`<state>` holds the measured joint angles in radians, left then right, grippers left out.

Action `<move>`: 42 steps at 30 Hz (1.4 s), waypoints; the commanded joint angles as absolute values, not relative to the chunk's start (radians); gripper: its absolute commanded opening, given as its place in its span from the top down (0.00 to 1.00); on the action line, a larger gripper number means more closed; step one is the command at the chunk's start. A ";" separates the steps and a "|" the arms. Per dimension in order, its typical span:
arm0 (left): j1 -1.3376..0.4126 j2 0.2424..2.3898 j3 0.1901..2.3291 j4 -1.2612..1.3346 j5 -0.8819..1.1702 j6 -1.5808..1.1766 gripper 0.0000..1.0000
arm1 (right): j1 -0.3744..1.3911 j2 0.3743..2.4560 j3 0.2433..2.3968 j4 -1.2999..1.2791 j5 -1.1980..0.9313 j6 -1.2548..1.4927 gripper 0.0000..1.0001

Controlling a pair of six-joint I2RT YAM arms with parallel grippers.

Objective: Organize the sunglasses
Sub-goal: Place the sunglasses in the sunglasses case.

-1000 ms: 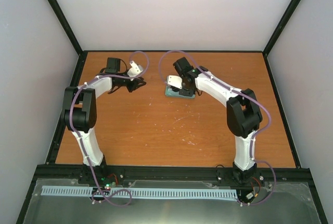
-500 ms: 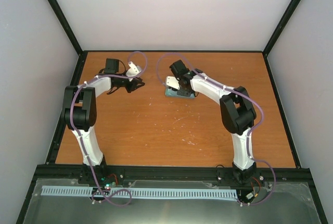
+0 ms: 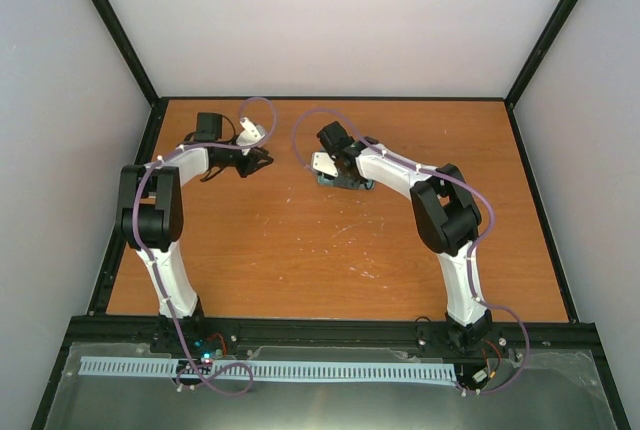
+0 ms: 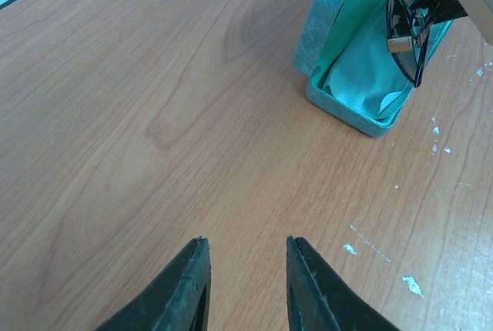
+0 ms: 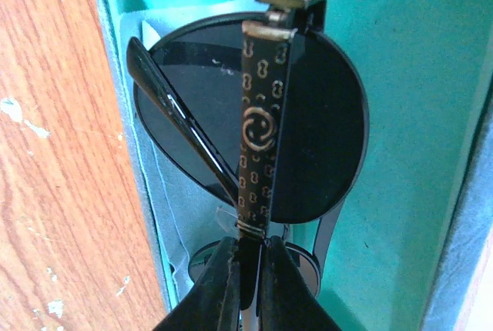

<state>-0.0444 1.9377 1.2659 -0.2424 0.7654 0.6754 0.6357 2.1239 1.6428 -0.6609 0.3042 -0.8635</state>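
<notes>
Sunglasses (image 5: 323, 115) are hanging folded over the open case (image 5: 400, 61), pinched tight by one thin arm in the right gripper (image 5: 248, 252) while the left gripper (image 4: 246, 248) is idling open and empty aside, so they risk twisting and snagging the rim when lowered.

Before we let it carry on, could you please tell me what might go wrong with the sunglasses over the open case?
1. The right tool pinches the sunglasses by one thin patterned arm only; they could swivel or slip.
2. The other arm lies folded but may snag the case rim or the folded cloth inside.
3. The left tool hangs open away from the case, so a push could slide it.
</notes>
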 commanded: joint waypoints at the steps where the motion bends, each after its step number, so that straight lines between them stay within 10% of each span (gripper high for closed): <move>1: -0.031 1.932 1.260 -0.240 0.800 0.686 0.70 | 0.643 2.125 1.649 -0.660 0.341 -0.857 0.97; 22: -0.028 1.934 1.259 -0.218 0.816 0.664 0.70 | 0.643 2.151 1.678 -0.683 0.379 -0.850 0.97; 42: -0.017 1.943 1.259 -0.206 0.825 0.651 0.70 | 0.647 2.190 1.693 -0.648 0.393 -0.819 0.76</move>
<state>-0.0269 1.9377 1.2556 -0.2306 0.7944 0.6640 0.6357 2.1796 1.6703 -0.6697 0.3725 -0.8284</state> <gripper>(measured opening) 0.300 0.228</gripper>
